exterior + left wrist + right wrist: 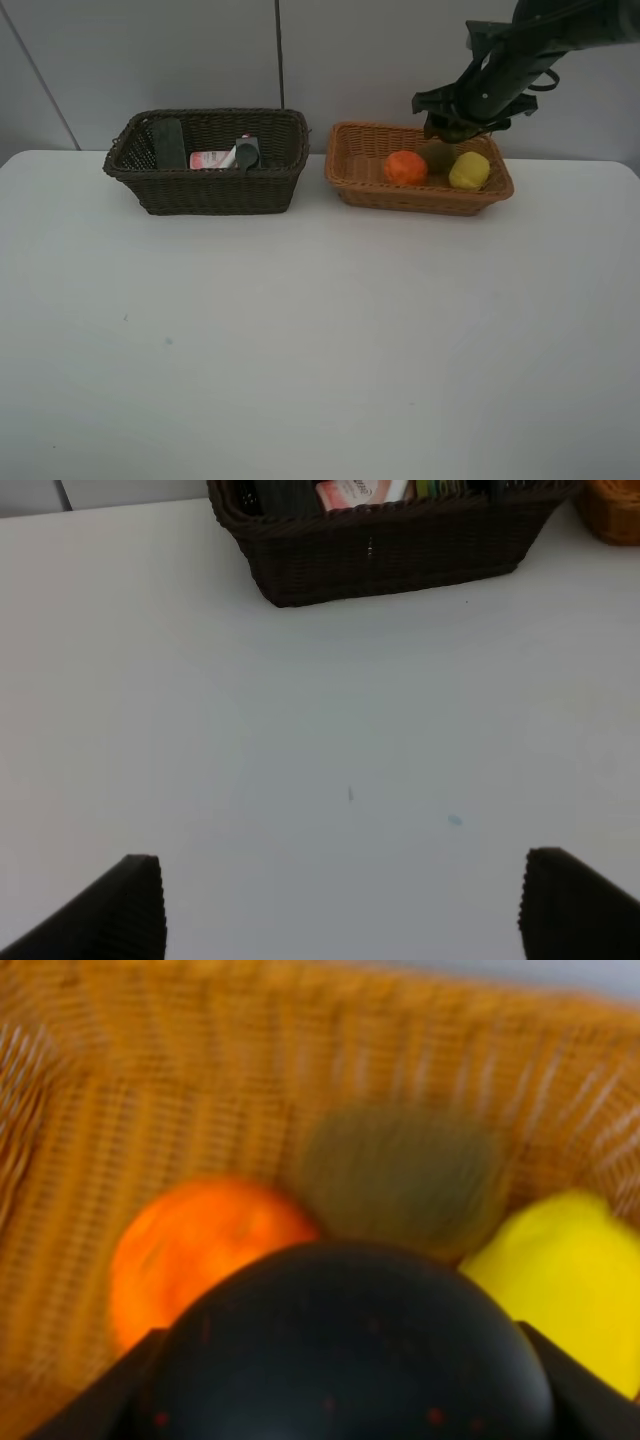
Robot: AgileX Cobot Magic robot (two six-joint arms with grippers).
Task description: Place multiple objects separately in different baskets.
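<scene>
The sorting looks nearly done; the table around the light orange-tan wicker basket [345,180] is bare of loose items. Inside it lie a round orange [405,167], a yellow lemon [469,170] and, between them toward the back wall, a blurred brown kiwi [400,1175]. The right gripper [452,125] hangs above that basket, pinching a dark round mangosteen [345,1345], not yet released. Left of the tan basket, the deeper dark brown wicker basket [205,190] holds a pink bottle [212,159] and dark items. The left gripper [340,905] is spread wide, empty.
</scene>
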